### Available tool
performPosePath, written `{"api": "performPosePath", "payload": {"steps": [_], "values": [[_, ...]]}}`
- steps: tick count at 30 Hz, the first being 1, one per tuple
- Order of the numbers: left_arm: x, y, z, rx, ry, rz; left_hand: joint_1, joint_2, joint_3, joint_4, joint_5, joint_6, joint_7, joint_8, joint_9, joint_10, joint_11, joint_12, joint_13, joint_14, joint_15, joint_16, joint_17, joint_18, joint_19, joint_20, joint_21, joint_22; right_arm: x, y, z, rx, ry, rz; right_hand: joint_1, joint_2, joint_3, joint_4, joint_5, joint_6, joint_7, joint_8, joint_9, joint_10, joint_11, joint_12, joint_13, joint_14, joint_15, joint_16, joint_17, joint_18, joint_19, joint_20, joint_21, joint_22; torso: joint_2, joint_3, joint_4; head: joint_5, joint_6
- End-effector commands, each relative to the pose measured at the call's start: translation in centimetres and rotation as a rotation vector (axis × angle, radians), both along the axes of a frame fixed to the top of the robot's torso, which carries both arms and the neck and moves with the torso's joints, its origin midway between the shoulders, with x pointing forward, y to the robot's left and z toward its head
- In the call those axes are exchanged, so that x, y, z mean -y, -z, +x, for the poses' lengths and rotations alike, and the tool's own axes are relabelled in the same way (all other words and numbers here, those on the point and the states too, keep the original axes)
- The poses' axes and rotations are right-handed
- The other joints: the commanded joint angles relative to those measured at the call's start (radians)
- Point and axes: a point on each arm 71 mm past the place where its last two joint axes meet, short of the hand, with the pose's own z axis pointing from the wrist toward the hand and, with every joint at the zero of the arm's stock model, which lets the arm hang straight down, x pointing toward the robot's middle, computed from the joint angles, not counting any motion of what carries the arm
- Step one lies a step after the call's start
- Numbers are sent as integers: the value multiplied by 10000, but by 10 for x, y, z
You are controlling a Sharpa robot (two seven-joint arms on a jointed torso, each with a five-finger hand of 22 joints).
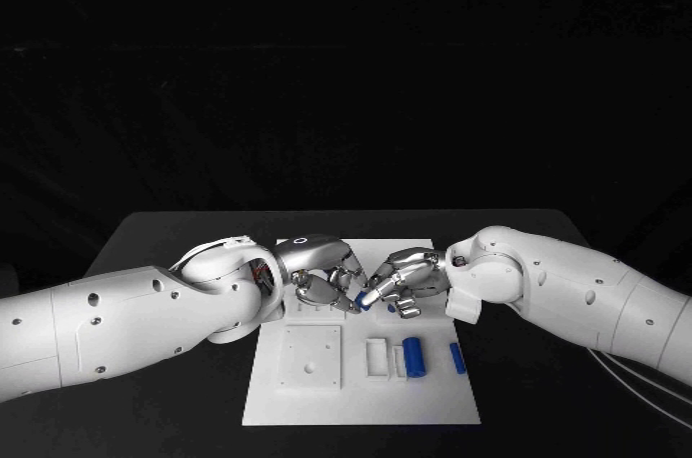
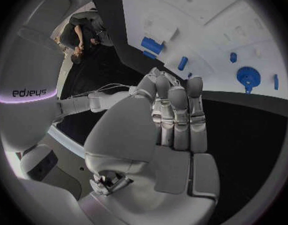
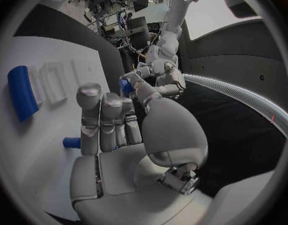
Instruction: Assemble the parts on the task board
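Observation:
The white task board (image 1: 361,398) lies in the middle of the black table. Both hands hover over its far half, close together. My right hand (image 1: 404,280) is letting go of a small blue part (image 1: 361,299); the right wrist view shows that part (image 3: 124,86) at the thumb tip, just in front of my left hand (image 3: 159,72). My left hand (image 1: 320,268) faces it with that part in its grasp; in the left wrist view its fingers (image 2: 175,120) lie straight and side by side. A blue cylinder (image 1: 414,357) and a thin blue peg (image 1: 457,358) rest on the board.
Two white blocks (image 1: 378,356) sit left of the cylinder, and a square raised plate (image 1: 313,356) lies on the board's left side. The left wrist view shows a blue gear (image 2: 248,76) and a blue block (image 2: 152,46) on the board (image 2: 206,30). Black table surrounds the board.

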Motion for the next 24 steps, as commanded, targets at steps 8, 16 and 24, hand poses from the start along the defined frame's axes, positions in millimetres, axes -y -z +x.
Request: {"api": "performPosePath", "payload": {"steps": [8,16,24], "values": [[-6,-4,4,-409,-639,-730,-59,51,113,-54,75,925,-113,67,146,99,-5,-65,7,-4,-68,-13,33,40,-56,-8,71,215,7,0,3,304,656,139,213,-89,-2452,641,283,-1115,349,-61,-34,-902,261,-821,-1150,-584,230,-618,-638,377,-221,257,-1671,361,1,-4,2,35,16],[-15,-3,8,-1265,-1268,-1237,-93,37,170,-73,98,946,-124,69,151,124,-6,-83,11,0,-74,-18,49,36,-68,-14,97,215,21,-2,5,507,1372,363,173,-234,-3707,1528,-165,-1457,407,-57,-30,-1019,330,-642,-1406,-644,286,-551,-818,441,-71,325,-2117,440,-1,-1,-1,48,-5],[-29,0,14,-1769,-1906,-1283,-174,-12,239,-112,150,985,-135,70,154,163,-8,-107,21,15,-88,-18,79,32,-70,-27,141,212,42,-6,9,939,2443,502,-19,-563,-3739,2408,-478,-1789,486,-65,-33,-1117,384,-511,-1528,-634,324,-449,-874,485,55,362,-2272,486,-2,4,1,100,-12]]}}
